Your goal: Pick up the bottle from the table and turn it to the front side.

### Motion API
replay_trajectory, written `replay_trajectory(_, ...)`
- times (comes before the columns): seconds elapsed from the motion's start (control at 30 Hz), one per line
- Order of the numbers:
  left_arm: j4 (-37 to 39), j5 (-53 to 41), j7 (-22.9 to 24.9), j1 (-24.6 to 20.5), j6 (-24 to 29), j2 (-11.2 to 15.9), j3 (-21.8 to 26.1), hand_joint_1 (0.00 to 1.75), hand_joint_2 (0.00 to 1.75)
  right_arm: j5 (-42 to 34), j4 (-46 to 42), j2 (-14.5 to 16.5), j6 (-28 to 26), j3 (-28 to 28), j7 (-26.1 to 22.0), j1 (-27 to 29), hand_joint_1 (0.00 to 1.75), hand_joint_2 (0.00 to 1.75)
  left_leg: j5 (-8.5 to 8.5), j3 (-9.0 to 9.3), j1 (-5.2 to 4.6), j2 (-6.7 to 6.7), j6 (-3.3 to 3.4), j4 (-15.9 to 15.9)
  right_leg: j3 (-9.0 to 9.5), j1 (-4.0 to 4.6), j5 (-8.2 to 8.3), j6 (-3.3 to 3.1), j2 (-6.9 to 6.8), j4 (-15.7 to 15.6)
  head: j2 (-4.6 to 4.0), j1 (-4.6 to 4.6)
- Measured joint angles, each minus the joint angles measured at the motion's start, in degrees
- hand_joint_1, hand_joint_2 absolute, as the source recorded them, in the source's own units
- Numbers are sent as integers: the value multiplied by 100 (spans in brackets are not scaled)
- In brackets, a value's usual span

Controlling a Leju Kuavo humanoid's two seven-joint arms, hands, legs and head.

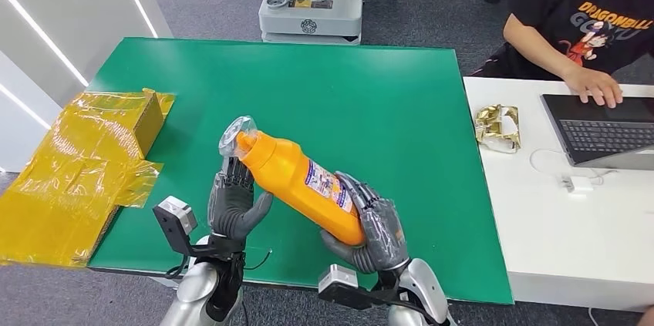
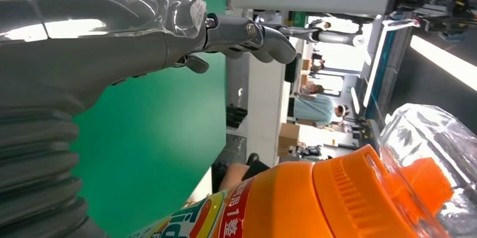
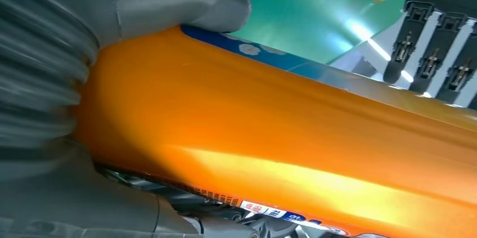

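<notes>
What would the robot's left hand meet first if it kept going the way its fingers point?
Probably the clear cap of the orange bottle: the left hand points up at it from just below. Depth is unclear, so the fingers might pass beside it.

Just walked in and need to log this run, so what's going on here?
The robot's right hand grips an orange bottle around its lower body and holds it tilted above the green table, clear cap pointing up and to the robot's left. The left hand is beside the neck with its fingers spread; whether it touches is unclear. The label partly faces up. A person types on a laptop nearby.
</notes>
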Motion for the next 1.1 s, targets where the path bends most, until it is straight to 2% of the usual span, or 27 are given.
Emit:
replay_trajectory(0.53,76,-2,-17,6,91,32,16,0,175,353,37,-18,524,3,422,-98,175,175,0,0,0,0,0,0,-1,0,0,0,1,0,0,1)
replay_trajectory(0.73,74,-2,-2,3,141,30,16,0,175,833,48,-27,482,-6,720,-44,175,175,0,-1,0,0,0,0,-1,0,0,0,1,0,0,0)
replay_trajectory(1.1,51,-104,98,-104,97,66,73,0,175,1096,-12,-48,427,-38,761,48,175,175,0,0,0,0,0,0,0,0,0,0,1,0,0,1)
